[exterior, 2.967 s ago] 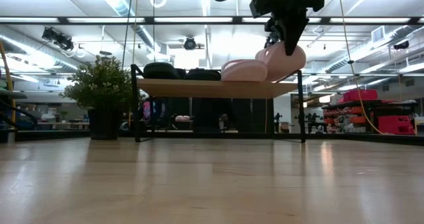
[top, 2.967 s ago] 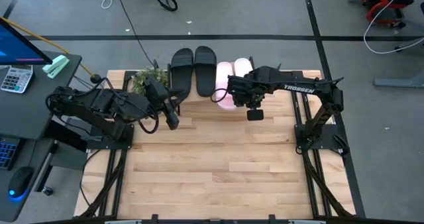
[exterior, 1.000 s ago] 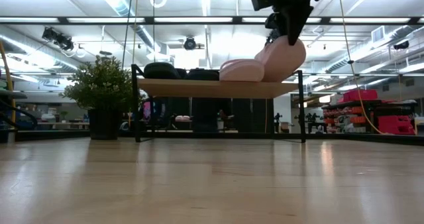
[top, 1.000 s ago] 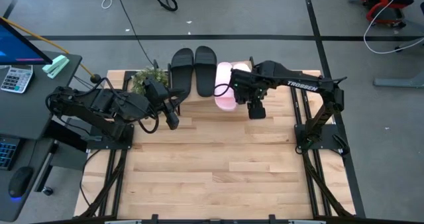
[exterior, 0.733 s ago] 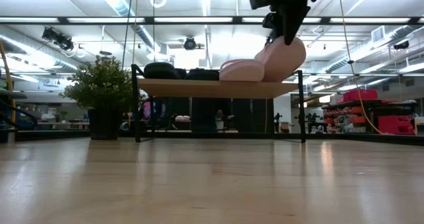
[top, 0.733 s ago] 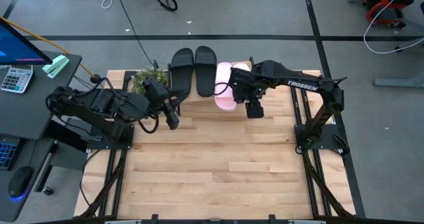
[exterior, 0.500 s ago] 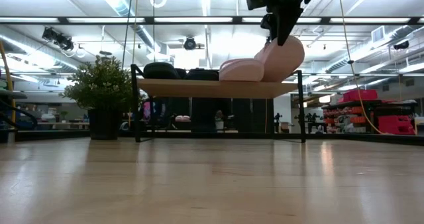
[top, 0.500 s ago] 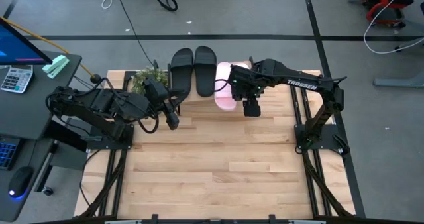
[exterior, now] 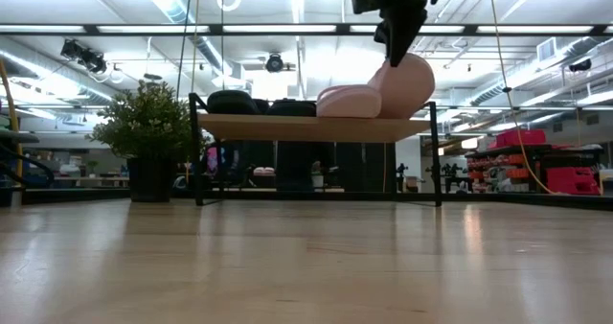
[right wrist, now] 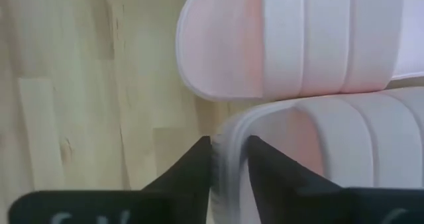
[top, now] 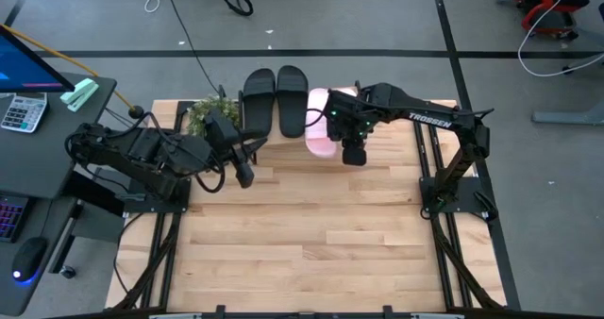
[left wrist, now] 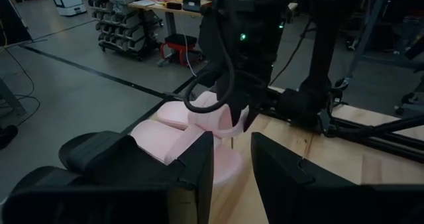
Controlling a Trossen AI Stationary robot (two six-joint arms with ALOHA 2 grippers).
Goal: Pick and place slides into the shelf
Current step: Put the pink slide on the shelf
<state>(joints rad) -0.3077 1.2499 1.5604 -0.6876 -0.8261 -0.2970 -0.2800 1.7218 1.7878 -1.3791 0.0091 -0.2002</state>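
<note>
From above, the right gripper [top: 351,155] has slid a little toward the left arm's side since a second ago, staying over the near edge of the shelf [top: 253,140], where two black slides [top: 276,100] lie side by side next to the pale pink ones [top: 321,130]. The left gripper [top: 243,173] waits where it was, near the potted plant [top: 206,114], fingers a narrow gap apart and holding nothing. In the low view the flat pink slide [exterior: 350,101] rests on the shelf board while the tilted pink slide [exterior: 407,82] is beside it (its raised end under the right gripper [exterior: 397,38]), and that gripper has shifted slightly sideways. The left wrist view shows the right arm standing over the pink pair [left wrist: 179,128]. The right wrist view has its fingers [right wrist: 192,168] on either side of the rim of the nearer pink slide [right wrist: 311,141], the other pink slide [right wrist: 291,42] beyond.
</note>
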